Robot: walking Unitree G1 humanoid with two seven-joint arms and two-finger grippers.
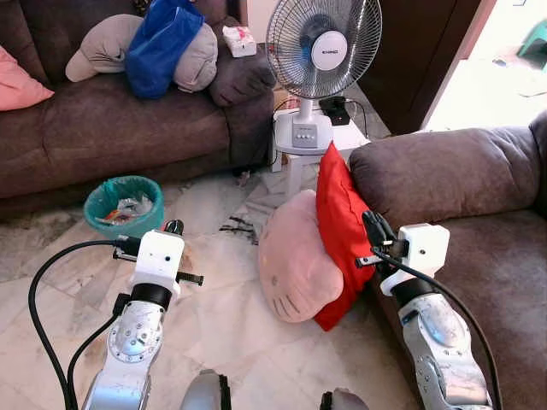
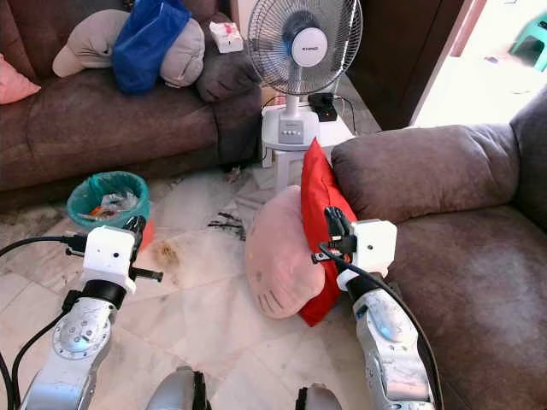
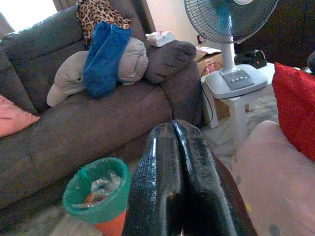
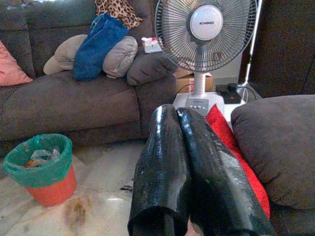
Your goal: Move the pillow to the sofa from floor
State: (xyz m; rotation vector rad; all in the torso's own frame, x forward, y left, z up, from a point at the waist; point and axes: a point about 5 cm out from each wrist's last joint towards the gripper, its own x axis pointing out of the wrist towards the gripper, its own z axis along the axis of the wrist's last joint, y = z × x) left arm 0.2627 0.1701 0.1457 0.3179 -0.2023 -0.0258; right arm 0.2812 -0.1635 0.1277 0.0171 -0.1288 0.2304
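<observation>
Far sofa (image 1: pixel 102 128): stood along the far left, its left end cut off by the frame; a salmon cushion (image 1: pixel 17 81) showed only in part at that edge.
Heap on the far sofa: a grey pillow (image 1: pixel 107 47) lay under a blue bag (image 1: pixel 162 38), which hid its middle; a small box (image 1: pixel 239 40) sat on the armrest, its print too small to read.
Bin (image 1: pixel 124 205): green-lined, on the floor near the far sofa; its contents were a jumble hard to make out.
Left gripper (image 3: pixel 179 142): hovered over the marble floor (image 1: pixel 231 316) near the bin, fingers pressed together and holding nothing.
Fan (image 1: pixel 323 38): stood on a white stand between the two sofas, its top cut off.
Pink pillow (image 1: pixel 295 265): stood on edge on the floor, leaning against the red pillow; only part of its printed face showed.
Red pillow (image 1: pixel 338 213): upright on the floor, wedged between the pink pillow and the front of the near sofa (image 1: pixel 453 179); its right face was hidden.
Right gripper (image 4: pixel 189 128): just beside the red pillow's right edge, fingers closed together with nothing between them; whether they touched the fabric could not be told.
</observation>
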